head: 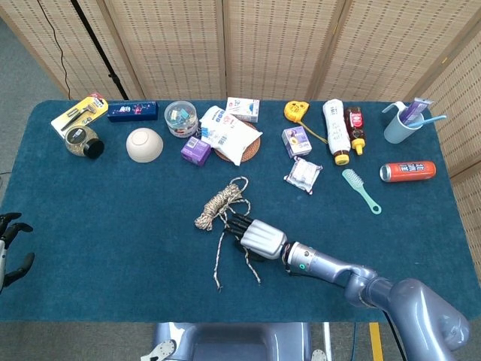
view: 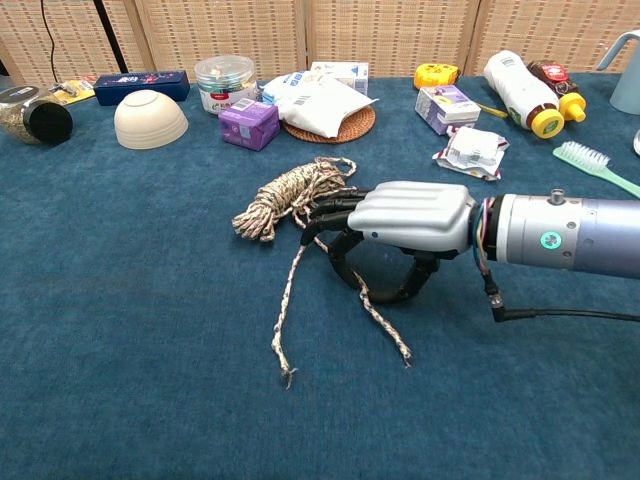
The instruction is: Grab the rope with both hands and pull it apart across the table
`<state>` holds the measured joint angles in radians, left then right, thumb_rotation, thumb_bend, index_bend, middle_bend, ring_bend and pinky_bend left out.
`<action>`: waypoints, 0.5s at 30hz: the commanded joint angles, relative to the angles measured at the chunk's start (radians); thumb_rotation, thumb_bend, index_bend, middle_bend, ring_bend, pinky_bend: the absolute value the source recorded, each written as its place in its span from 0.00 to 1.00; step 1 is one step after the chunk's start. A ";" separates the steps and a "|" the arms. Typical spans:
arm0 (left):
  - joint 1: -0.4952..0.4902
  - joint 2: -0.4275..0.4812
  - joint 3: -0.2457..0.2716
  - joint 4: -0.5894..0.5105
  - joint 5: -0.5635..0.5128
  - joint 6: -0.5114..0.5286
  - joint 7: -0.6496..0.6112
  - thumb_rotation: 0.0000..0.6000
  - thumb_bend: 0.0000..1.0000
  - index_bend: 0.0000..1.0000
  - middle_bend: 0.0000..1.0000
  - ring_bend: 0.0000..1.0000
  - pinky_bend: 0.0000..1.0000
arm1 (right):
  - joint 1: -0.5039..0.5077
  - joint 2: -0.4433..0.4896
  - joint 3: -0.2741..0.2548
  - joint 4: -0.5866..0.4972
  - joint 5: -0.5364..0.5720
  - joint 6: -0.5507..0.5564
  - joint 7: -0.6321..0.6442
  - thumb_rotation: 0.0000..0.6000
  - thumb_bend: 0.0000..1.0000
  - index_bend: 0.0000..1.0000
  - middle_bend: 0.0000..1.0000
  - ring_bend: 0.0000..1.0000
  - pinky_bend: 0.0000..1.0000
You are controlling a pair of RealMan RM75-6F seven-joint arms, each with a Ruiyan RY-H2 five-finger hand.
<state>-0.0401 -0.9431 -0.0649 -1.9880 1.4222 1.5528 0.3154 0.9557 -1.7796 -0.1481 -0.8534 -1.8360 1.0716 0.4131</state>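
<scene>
the right hand (view: pixel 415 215) fingers (view: pixel 330 212) curl over the rope (view: pixel 290 195); left hand (head: pixel 9 248) fingers spread; labels unreadable.

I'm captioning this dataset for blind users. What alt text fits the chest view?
The robot's right hand reaches in from the right across a blue table, its dark fingers at a coiled rope whose two loose ends trail toward the camera. Behind lie a bowl, a purple box and a green brush.

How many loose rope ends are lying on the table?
2: one rope end left of and nearer the camera than the right robot hand, the other below it. More may hide in the coil.
</scene>
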 commanded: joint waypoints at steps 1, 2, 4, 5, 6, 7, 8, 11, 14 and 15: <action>0.000 0.000 0.000 0.001 0.000 -0.001 -0.001 1.00 0.28 0.38 0.23 0.17 0.01 | 0.000 0.000 0.000 0.000 0.001 0.001 0.000 1.00 0.34 0.53 0.16 0.00 0.00; 0.000 0.000 0.001 0.001 0.000 -0.001 -0.001 1.00 0.28 0.38 0.23 0.17 0.01 | 0.000 0.000 -0.001 -0.001 0.001 0.001 0.000 1.00 0.34 0.53 0.16 0.00 0.00; 0.000 0.000 0.001 0.001 0.001 -0.001 -0.001 1.00 0.28 0.38 0.23 0.17 0.00 | -0.001 0.001 -0.001 -0.003 0.002 0.003 0.000 1.00 0.34 0.54 0.16 0.00 0.00; 0.000 0.000 0.001 0.000 0.001 0.000 -0.002 1.00 0.28 0.38 0.23 0.17 0.00 | -0.001 0.001 -0.001 -0.003 0.003 0.003 -0.001 1.00 0.34 0.54 0.17 0.00 0.00; 0.000 0.001 0.001 0.000 0.002 0.000 -0.001 1.00 0.28 0.38 0.23 0.17 0.00 | -0.001 0.001 -0.001 -0.004 0.004 0.003 -0.002 1.00 0.34 0.54 0.17 0.00 0.00; -0.001 0.001 0.001 0.000 0.002 0.000 -0.001 1.00 0.28 0.38 0.23 0.17 0.00 | -0.001 0.001 -0.001 -0.005 0.005 0.003 -0.003 1.00 0.34 0.54 0.17 0.00 0.00; -0.001 0.002 0.001 -0.001 0.004 0.001 -0.001 1.00 0.28 0.38 0.23 0.17 0.00 | -0.001 0.001 0.000 -0.006 0.006 0.003 -0.002 1.00 0.34 0.54 0.17 0.00 0.00; 0.000 0.003 0.001 -0.002 0.005 0.003 -0.001 1.00 0.28 0.38 0.23 0.17 0.00 | -0.003 0.001 0.001 -0.008 0.009 0.003 -0.003 1.00 0.34 0.54 0.17 0.00 0.00; 0.000 0.004 0.001 -0.002 0.003 0.001 -0.002 1.00 0.28 0.38 0.23 0.17 0.00 | -0.003 0.000 0.002 -0.008 0.012 0.002 -0.004 1.00 0.34 0.54 0.17 0.00 0.00; 0.000 0.004 0.001 -0.002 0.003 0.001 -0.002 1.00 0.28 0.38 0.23 0.17 0.00 | -0.003 0.000 0.002 -0.008 0.013 0.001 -0.004 1.00 0.34 0.54 0.17 0.00 0.00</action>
<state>-0.0406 -0.9392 -0.0637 -1.9898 1.4248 1.5532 0.3134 0.9525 -1.7797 -0.1461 -0.8612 -1.8234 1.0731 0.4090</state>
